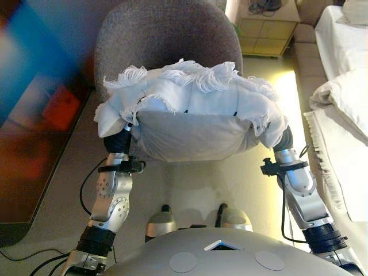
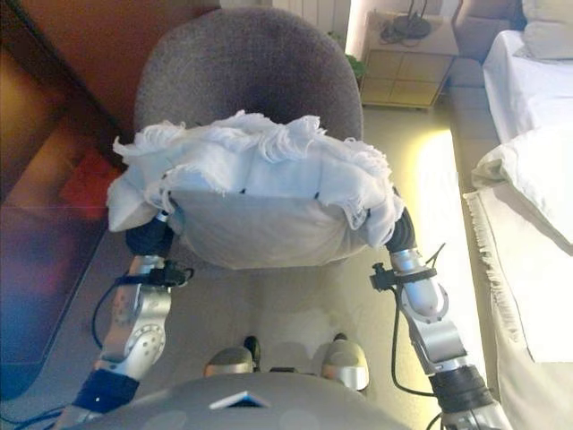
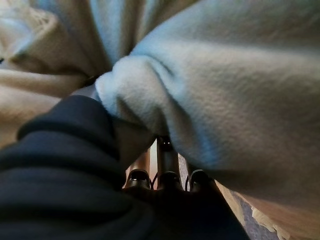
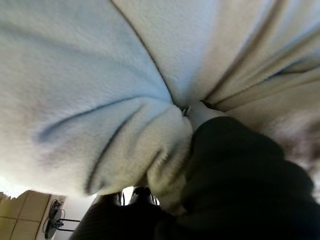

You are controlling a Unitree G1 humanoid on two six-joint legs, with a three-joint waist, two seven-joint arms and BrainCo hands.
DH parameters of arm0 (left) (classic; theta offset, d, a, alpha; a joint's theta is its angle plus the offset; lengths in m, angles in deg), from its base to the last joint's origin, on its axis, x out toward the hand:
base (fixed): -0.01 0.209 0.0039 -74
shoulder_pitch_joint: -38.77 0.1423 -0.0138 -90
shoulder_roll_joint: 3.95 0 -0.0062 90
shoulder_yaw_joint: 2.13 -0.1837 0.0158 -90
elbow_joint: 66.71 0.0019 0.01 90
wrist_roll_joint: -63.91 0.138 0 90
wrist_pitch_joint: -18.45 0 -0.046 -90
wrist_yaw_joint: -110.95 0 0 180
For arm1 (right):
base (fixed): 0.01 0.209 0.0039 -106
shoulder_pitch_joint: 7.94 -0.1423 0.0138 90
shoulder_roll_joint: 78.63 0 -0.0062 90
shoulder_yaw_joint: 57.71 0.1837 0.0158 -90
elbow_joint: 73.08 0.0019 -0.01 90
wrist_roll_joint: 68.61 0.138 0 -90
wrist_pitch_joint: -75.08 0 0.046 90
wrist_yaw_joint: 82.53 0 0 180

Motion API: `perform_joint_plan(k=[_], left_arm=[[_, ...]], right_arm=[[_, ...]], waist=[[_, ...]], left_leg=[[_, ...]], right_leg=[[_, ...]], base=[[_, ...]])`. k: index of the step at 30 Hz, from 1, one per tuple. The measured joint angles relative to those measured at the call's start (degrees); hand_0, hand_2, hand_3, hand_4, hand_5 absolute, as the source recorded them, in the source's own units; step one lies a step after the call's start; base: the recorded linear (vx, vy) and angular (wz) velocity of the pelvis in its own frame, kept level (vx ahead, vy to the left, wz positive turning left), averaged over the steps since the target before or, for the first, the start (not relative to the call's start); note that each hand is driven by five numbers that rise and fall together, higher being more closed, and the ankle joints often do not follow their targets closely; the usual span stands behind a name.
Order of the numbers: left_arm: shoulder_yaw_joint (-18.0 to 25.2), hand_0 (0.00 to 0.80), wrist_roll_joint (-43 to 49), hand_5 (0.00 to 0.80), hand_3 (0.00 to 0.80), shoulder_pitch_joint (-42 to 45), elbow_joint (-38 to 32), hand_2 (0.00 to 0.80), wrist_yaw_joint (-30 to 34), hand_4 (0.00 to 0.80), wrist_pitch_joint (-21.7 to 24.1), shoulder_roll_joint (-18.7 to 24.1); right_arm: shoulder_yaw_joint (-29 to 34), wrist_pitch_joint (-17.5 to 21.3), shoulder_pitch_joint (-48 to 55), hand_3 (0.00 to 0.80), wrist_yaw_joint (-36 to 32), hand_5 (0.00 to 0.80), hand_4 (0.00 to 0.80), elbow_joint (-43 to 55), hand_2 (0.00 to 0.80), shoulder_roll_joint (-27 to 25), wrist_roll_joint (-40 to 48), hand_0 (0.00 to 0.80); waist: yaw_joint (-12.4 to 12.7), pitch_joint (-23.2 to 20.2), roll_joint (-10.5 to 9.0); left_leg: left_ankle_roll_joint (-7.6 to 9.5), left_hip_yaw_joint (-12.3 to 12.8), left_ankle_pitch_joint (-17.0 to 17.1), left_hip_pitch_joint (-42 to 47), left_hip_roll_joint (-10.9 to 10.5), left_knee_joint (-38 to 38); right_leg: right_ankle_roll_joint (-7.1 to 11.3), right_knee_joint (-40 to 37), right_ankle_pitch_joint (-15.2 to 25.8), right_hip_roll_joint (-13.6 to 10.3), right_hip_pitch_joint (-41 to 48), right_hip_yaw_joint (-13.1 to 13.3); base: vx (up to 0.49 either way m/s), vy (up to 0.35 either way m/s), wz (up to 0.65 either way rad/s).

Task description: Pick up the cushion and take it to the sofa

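I hold a white cushion (image 1: 190, 109) with a frayed fringe between both hands, lifted in front of a grey round chair (image 1: 167, 40). My left hand (image 1: 118, 141) grips its left end and my right hand (image 1: 284, 138) its right end; only the dark covers show below the cloth. In the left wrist view the cushion (image 3: 225, 90) bunches between the thumb and the fingers (image 3: 167, 160), whose tips are buried in it. In the right wrist view the cloth (image 4: 100, 75) folds in against the thumb (image 4: 200, 114). The white sofa (image 1: 345, 103) lies to the right.
A pale low cabinet (image 1: 267, 29) stands beyond the chair at the back right. A dark glossy piece of furniture (image 1: 34, 115) runs along the left. Beige floor (image 1: 190, 184) lies between me and the chair.
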Motion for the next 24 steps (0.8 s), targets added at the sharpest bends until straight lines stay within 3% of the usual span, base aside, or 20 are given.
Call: perform_joint_plan(k=[9,11,12,14,16,17,19,20,21,22,23,24], left_arm=[[0.2,0.800,0.0,0.800,0.800,0.0,0.0,0.800,0.2,0.800,-0.1,0.0],[0.2,0.800,0.0,0.800,0.800,0.0,0.0,0.800,0.2,0.800,-0.1,0.0],[0.5,0.800,0.0,0.800,0.800,0.0,0.0,0.800,0.2,0.800,-0.1,0.0],[1.4,0.800,0.0,0.800,0.800,-0.1,0.0,0.800,0.2,0.800,0.1,0.2],[2.4,0.800,0.0,0.800,0.800,-0.2,0.5,0.800,0.2,0.800,0.3,1.1],[2.5,0.800,0.0,0.800,0.800,-0.2,1.3,0.800,0.2,0.800,0.3,1.0],[2.0,0.800,0.0,0.800,0.800,-0.2,2.1,0.800,0.2,0.800,0.3,0.4],[1.8,0.800,0.0,0.800,0.800,-0.2,2.1,0.800,0.3,0.800,0.3,0.1],[1.6,0.800,0.0,0.800,0.800,-0.1,2.3,0.800,0.3,0.800,0.3,-0.5],[1.3,0.800,0.0,0.800,0.800,-0.5,1.5,0.800,0.3,0.800,0.3,-1.0],[1.1,0.800,0.0,0.800,0.800,-1.1,-0.1,0.800,0.4,0.800,0.6,0.6],[1.2,0.800,0.0,0.800,0.800,-2.1,1.9,0.800,0.3,0.800,1.0,0.9]], right_arm=[[-0.3,0.0,0.0,0.800,0.4,0.800,0.800,0.0,0.800,0.0,-0.2,0.800],[-0.3,0.0,-0.1,0.800,0.4,0.800,0.800,0.0,0.800,-0.1,-0.1,0.800],[-0.6,0.0,-0.2,0.800,0.5,0.800,0.800,0.0,0.800,-0.1,-0.1,0.800],[-1.9,0.0,-1.8,0.800,0.5,0.800,0.800,-0.8,0.800,-0.2,-0.1,0.800],[-3.1,0.0,-3.4,0.800,0.6,0.800,0.800,-2.3,0.800,0.2,-0.1,0.800],[-3.5,0.0,-3.4,0.800,0.6,0.800,0.800,-2.5,0.800,0.2,-0.1,0.800],[-3.8,0.0,-3.3,0.800,1.1,0.800,0.800,-2.5,0.800,1.0,-0.1,0.800],[-3.6,0.0,-3.3,0.800,1.3,0.800,0.800,-2.5,0.800,0.9,-0.1,0.800],[-3.5,0.0,-3.4,0.800,1.4,0.800,0.800,-2.5,0.800,0.1,0.0,0.800],[-3.0,0.1,-3.6,0.800,1.4,0.800,0.800,-1.8,0.800,-1.4,0.2,0.800],[-2.6,0.6,-3.9,0.800,1.5,0.800,0.800,-1.9,0.800,-1.2,0.4,0.800],[-2.9,-0.1,-4.2,0.800,1.7,0.800,0.800,-3.3,0.800,0.3,0.5,0.800]], waist=[[0.0,0.0,-0.02],[0.1,0.1,-0.22],[0.1,0.3,-0.56],[0.3,1.1,-1.40],[0.5,2.9,-4.05],[0.7,3.4,-4.82],[1.7,4.4,-5.94],[1.7,4.9,-6.00],[2.1,4.9,-4.94],[1.8,5.2,-1.45],[1.7,5.7,-1.52],[2.1,7.3,-1.69]], left_leg=[[0.43,-0.1,-0.3,0.8,0.1,-0.2],[1.16,0.1,-0.8,0.5,0.3,0.9],[2.15,0.3,-1.5,-0.4,0.4,2.9],[0.57,0.7,-2.7,-3.4,1.5,9.2],[0.61,1.2,-2.6,-6.3,1.5,17.1],[1.91,1.2,-1.6,-7.3,1.8,20.1],[2.42,1.7,1.6,-10.3,1.7,24.7],[1.23,1.7,0.5,-10.1,0.2,23.8],[1.09,1.6,0.2,-9.8,-1.0,20.4],[-0.97,1.9,-1.5,-9.3,0.4,16.3],[0.50,2.0,-2.7,-8.6,0.5,13.6],[-0.52,3.0,-3.2,-7.2,0.9,14.5]], right_leg=[[0.14,-5.9,3.1,0.8,3.5,0.3],[0.00,-5.5,3.0,0.9,3.2,0.6],[-0.37,-4.5,2.5,0.7,2.7,1.0],[-1.58,2.5,-0.9,0.9,-1.0,1.7],[-3.01,7.9,-3.9,0.4,-3.2,3.5],[-3.50,7.9,-4.0,0.3,-2.8,4.1],[-4.18,5.3,-3.6,0.1,-2.1,4.7],[-4.20,3.2,-3.5,-0.4,-1.5,4.8],[-3.41,1.4,-2.8,0.5,-0.4,4.6],[-4.01,10.1,-5.3,2.8,-2.4,4.4],[-4.16,17.4,-12.5,3.9,-2.2,5.1],[-5.69,18.4,-14.3,3.9,-1.8,7.3]], base=[[0.008,-0.071,0.01],[-0.045,-0.129,-0.04],[-0.064,-0.153,-0.12],[-0.036,-0.164,-0.19],[0.041,-0.109,-0.21],[0.106,-0.042,-0.27],[0.174,0.017,-0.30],[0.273,0.059,-0.37],[0.280,0.062,-0.40],[0.342,0.079,-0.22],[0.324,0.072,-0.23],[0.372,0.082,-0.23]])
